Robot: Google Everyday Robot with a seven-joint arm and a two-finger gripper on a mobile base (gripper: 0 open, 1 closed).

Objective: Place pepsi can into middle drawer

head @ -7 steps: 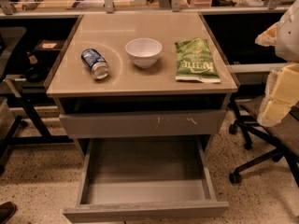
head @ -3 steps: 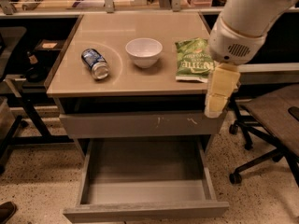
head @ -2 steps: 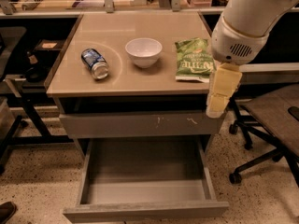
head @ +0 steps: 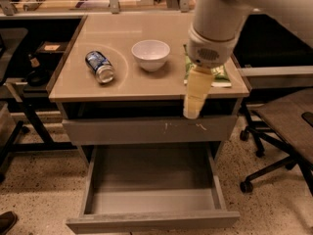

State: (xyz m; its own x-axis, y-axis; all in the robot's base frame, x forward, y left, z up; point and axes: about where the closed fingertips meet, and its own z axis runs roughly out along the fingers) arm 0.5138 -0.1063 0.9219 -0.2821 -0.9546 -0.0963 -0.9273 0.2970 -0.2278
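The pepsi can point(head: 100, 66), blue with silver ends, lies on its side on the left part of the tan tabletop point(head: 122, 84). The middle drawer point(head: 151, 173) is pulled open below, its grey floor bare, its plain front panel nearest the camera. My gripper point(head: 192, 111) hangs from the white arm over the table's front right edge, pointing down, well to the right of the can and holding nothing that I can see.
A white bowl point(head: 150, 54) stands mid-table, right of the can. A green chip bag point(head: 217, 76) lies at the right, partly hidden by my arm. A shut drawer front with white scratches point(head: 146, 129) sits above the open drawer. An office chair point(head: 283, 131) stands at the right.
My arm came in from the right and has moved left and a little lower, now over the table's front right edge. The can, bowl and drawer have not moved.
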